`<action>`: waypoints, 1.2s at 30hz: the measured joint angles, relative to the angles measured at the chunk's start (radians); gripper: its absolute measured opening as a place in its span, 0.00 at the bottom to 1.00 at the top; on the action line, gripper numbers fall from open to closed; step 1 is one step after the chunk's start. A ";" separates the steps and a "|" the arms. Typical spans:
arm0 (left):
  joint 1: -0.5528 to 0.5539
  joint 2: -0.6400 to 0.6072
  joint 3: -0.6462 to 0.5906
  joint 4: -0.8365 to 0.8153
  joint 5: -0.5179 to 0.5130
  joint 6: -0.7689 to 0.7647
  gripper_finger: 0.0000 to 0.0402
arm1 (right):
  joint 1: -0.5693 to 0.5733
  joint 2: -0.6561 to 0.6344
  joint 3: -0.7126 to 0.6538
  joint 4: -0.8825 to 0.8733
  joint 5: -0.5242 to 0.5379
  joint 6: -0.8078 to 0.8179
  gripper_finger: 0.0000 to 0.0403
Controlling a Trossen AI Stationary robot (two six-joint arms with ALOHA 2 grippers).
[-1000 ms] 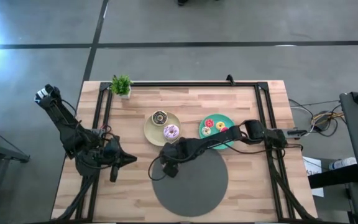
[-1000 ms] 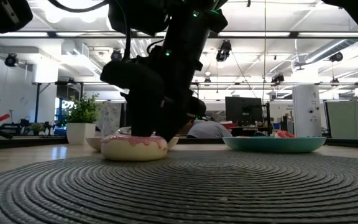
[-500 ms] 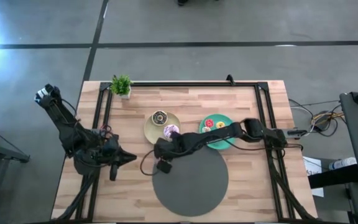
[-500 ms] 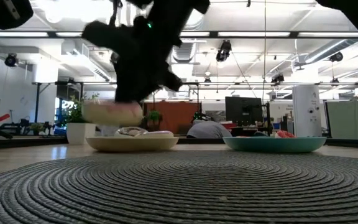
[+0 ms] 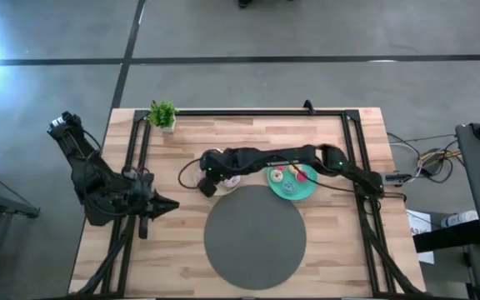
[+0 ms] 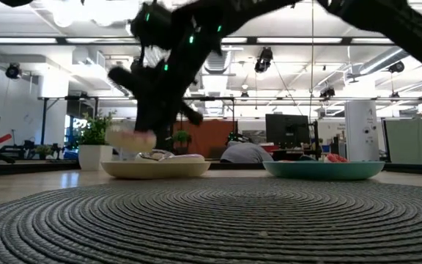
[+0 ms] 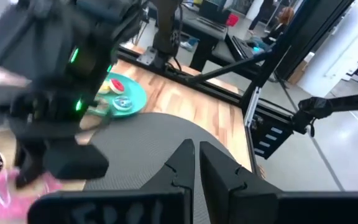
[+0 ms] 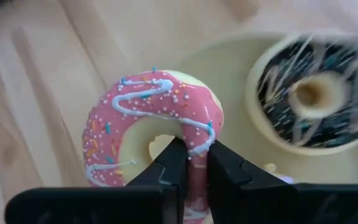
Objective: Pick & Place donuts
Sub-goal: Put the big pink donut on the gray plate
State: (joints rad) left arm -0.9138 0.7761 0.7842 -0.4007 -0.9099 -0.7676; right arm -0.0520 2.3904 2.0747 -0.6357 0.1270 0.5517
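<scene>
My right gripper [image 5: 209, 173] reaches across the table to the cream plate [image 8: 241, 62] and is shut on a pink-iced donut [image 8: 154, 124]. In the low view this donut [image 6: 130, 138] hangs above the plate's left rim [image 6: 116, 169]. A dark brown donut [image 8: 316, 93] lies on the cream plate. More small donuts [image 5: 286, 174] lie on the teal plate [image 5: 302, 190]. My left gripper [image 5: 173, 204] is shut and holds nothing, left of the grey mat [image 5: 255, 242]. My right gripper pinches the ring of the pink donut [image 8: 194, 146]. One finger [image 8: 173, 163] is in the hole and the other finger [image 8: 224, 167] is outside the ring. The fingers come slanting from above. The donut hangs clear of plate and table, icing up.
A small potted plant [image 5: 162, 114] stands at the far left corner. The black frame rails [image 5: 257, 112] run along the table's far and side edges. The big round mat [image 6: 211, 220] covers the near middle. The teal plate [image 6: 324, 170] sits right of the cream one.
My right gripper has lifted the pink donut off the mat's far left edge. It has carried it up and toward the far left, to over the cream plate's left rim. The donut now hangs clear instead of lying on the mat.
</scene>
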 joint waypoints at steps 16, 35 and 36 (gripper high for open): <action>0.000 -0.005 -0.001 -0.006 -0.016 0.008 0.00 | -0.018 0.101 0.132 -0.110 0.063 -0.050 0.23; 0.000 -0.006 -0.178 -0.191 -0.035 -0.388 0.00 | -0.010 0.100 0.152 -0.155 0.078 -0.090 0.48; 0.000 -0.010 -0.200 -0.175 -0.048 -0.431 0.00 | -0.010 0.100 0.158 -0.164 0.078 -0.091 0.48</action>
State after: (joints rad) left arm -0.9134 0.7662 0.5845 -0.5753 -0.9575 -1.1983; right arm -0.0616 2.4901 2.2325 -0.8000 0.2047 0.4610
